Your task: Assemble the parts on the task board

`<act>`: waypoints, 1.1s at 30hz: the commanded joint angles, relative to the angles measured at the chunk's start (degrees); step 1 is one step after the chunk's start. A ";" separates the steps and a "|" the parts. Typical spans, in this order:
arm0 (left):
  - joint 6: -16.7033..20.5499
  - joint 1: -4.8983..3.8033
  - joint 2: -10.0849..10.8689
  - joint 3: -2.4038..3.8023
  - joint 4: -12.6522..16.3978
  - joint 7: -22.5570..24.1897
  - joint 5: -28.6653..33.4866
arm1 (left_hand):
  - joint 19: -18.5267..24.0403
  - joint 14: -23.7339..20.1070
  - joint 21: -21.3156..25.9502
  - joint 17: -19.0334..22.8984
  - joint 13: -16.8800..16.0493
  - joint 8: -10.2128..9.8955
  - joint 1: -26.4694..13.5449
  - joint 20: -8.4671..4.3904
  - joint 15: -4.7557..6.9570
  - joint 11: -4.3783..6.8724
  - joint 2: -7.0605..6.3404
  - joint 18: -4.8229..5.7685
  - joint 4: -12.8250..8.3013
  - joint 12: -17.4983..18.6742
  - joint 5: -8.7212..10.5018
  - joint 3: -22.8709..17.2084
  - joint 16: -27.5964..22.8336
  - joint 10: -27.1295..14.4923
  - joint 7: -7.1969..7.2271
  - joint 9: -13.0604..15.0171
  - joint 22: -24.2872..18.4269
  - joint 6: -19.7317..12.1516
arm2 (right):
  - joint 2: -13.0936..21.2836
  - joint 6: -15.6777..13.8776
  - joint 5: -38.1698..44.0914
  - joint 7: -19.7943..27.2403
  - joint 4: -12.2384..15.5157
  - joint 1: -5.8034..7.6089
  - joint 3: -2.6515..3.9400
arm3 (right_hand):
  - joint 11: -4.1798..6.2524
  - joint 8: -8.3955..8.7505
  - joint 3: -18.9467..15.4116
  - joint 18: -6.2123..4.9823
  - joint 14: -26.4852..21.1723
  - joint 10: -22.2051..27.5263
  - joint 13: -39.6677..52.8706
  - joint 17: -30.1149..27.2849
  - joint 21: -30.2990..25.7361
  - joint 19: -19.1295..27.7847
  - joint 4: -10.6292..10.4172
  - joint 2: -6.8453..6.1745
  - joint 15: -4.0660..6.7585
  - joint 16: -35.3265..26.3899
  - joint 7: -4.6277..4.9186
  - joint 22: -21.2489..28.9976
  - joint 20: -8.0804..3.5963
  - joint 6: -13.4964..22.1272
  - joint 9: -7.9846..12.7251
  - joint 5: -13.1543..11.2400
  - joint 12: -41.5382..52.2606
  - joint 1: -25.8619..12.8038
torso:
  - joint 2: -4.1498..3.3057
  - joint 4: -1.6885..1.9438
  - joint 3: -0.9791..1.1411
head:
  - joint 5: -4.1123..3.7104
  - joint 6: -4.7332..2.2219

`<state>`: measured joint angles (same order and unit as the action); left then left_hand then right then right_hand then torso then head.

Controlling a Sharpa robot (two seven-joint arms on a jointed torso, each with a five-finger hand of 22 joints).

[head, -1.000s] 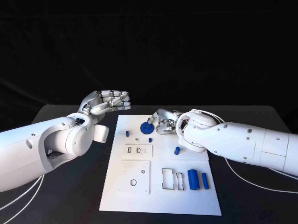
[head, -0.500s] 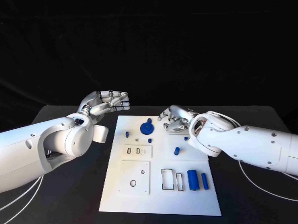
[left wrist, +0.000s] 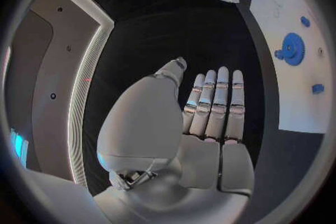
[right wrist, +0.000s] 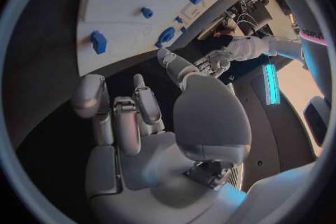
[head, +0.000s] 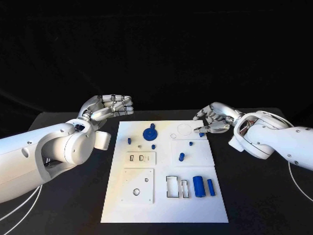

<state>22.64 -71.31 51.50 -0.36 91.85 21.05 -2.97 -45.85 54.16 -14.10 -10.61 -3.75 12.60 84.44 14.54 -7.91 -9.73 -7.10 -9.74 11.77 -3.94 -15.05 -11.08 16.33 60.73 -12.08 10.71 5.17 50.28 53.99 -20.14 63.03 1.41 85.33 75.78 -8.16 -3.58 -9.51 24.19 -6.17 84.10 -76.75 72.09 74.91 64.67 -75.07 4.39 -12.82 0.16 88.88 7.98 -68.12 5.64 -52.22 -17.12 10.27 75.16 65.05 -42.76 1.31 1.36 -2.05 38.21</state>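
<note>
Overhead — task board (head: 199, 200) at centre; left hand (head: 108, 106) at 10 o'clock, right hand (head: 214, 119) at 2 o'clock — both curled, holding nothing.

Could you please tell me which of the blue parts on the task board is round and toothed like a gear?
It is the blue gear near the task board's far edge, the widest blue piece there; the other blue parts are small pegs or plain cylinders.
</note>
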 commanded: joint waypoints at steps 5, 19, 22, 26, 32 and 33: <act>-1.71 -0.02 -0.50 0.04 -0.13 0.59 0.16 | 0.69 -0.01 0.52 -0.07 -0.03 -0.32 -0.14 0.04 -0.41 -0.33 -0.31 -0.48 -0.11 0.25 0.25 -0.21 -0.52 -0.03 0.08 0.08 -0.19 -0.31 | 1.57 1.39 8.27 2.19 -0.47 -0.61 -0.01 | 0.27 -0.64 -3.75 -0.31 4.71 0.48 -0.50 10.36 -0.60 -0.23 -1.16 0.53 0.54 -0.27 0.00 -0.06 -0.23 -0.21 -0.37 -0.50 -0.50 2.47 | -0.02 -0.06 0.30 | -0.42 -0.08; -1.82 0.01 -0.77 0.00 -0.40 0.51 0.16 | 0.77 -0.02 0.58 -0.08 -0.03 -0.32 -0.14 0.05 -0.42 -0.34 -0.30 -0.48 -0.12 0.25 0.24 -0.23 -0.56 -0.03 0.09 0.08 -0.22 -0.32 | -0.24 -0.44 9.68 0.89 -4.43 -2.21 -0.02 | 0.10 -0.60 -5.35 0.03 5.16 0.08 -0.36 12.01 0.46 -1.55 -1.73 2.75 0.42 0.21 0.31 -1.35 -0.16 1.26 -0.16 1.27 -0.06 7.16 | -0.09 0.06 0.29 | -0.11 -0.74; -1.83 0.02 -0.77 0.00 -0.39 0.48 0.16 | 0.88 -0.03 0.66 -0.09 -0.03 -0.33 -0.13 0.07 -0.43 -0.34 -0.28 -0.48 -0.15 0.25 0.21 -0.27 -0.61 -0.04 0.09 0.09 -0.26 -0.32 | -0.55 -0.38 9.72 0.57 -4.82 -2.43 -0.02 | 0.10 -0.65 -5.04 0.05 5.19 0.02 -0.33 12.12 0.54 -1.66 -1.69 2.92 0.42 0.25 0.32 -1.45 -0.17 1.24 -0.13 1.61 0.00 7.55 | -0.02 -0.04 0.21 | -0.01 -0.55; -1.75 0.02 -0.68 -0.01 -0.40 0.41 0.16 | 0.89 -0.03 0.67 -0.10 -0.03 -0.33 -0.13 0.08 -0.43 -0.34 -0.27 -0.49 -0.16 0.25 0.19 -0.29 -0.63 -0.04 0.09 0.09 -0.28 -0.32 | -0.82 -0.16 9.77 0.16 -5.25 -2.70 -0.02 | 0.09 -0.68 -4.80 0.13 5.24 -0.20 -0.08 12.29 0.84 -1.87 -1.69 2.99 0.42 0.30 0.34 -1.73 -0.17 1.22 -0.10 1.97 0.22 7.77 | -0.04 -0.07 0.24 | 0.00 -0.37; -1.70 0.02 -0.60 -0.01 -0.46 0.36 0.16 | 0.89 -0.02 0.68 -0.10 -0.03 -0.34 -0.11 0.08 -0.43 -0.34 -0.26 -0.51 -0.17 0.25 0.17 -0.31 -0.65 -0.05 0.09 0.09 -0.28 -0.33 | -1.68 0.54 9.95 -0.59 -6.33 -3.27 -0.03 | 0.11 -0.81 -4.20 0.18 5.28 -0.50 0.22 12.46 1.06 -2.07 -1.63 3.21 0.43 0.34 0.34 -1.97 -0.19 1.02 -0.07 2.28 0.54 8.23 | 0.00 -0.02 0.27 | 0.06 -0.17; -1.70 0.02 -0.59 -0.01 -0.46 0.35 0.16 | 0.89 -0.02 0.68 -0.10 -0.03 -0.34 -0.11 0.08 -0.43 -0.34 -0.26 -0.51 -0.17 0.25 0.17 -0.31 -0.65 -0.05 0.09 0.09 -0.28 -0.33 | -1.79 0.66 9.97 -0.68 -6.46 -3.34 -0.03 | 0.11 -0.82 -4.14 0.19 5.27 -0.53 0.25 12.44 1.08 -2.09 -1.63 3.23 0.43 0.34 0.34 -1.98 -0.19 0.99 -0.07 2.30 0.56 8.26 | -0.01 0.01 0.27 | 0.08 -0.15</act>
<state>21.87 -71.28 50.96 -0.40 91.32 21.07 -2.95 -45.46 54.16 -13.65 -10.65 -3.75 12.60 84.44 14.53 -7.90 -9.73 -7.10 -9.73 11.77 -3.95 -15.05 -11.08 16.08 60.73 -12.08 10.71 4.95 50.29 52.35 -20.29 71.97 1.64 79.01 72.53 -8.18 -3.37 -9.97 19.71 -6.17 83.92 -76.98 72.29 74.90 65.36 -76.66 2.69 -9.66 0.33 88.88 8.22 -70.06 5.53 -51.35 -17.26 12.20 75.33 72.86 -42.79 1.26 1.60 -2.01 37.99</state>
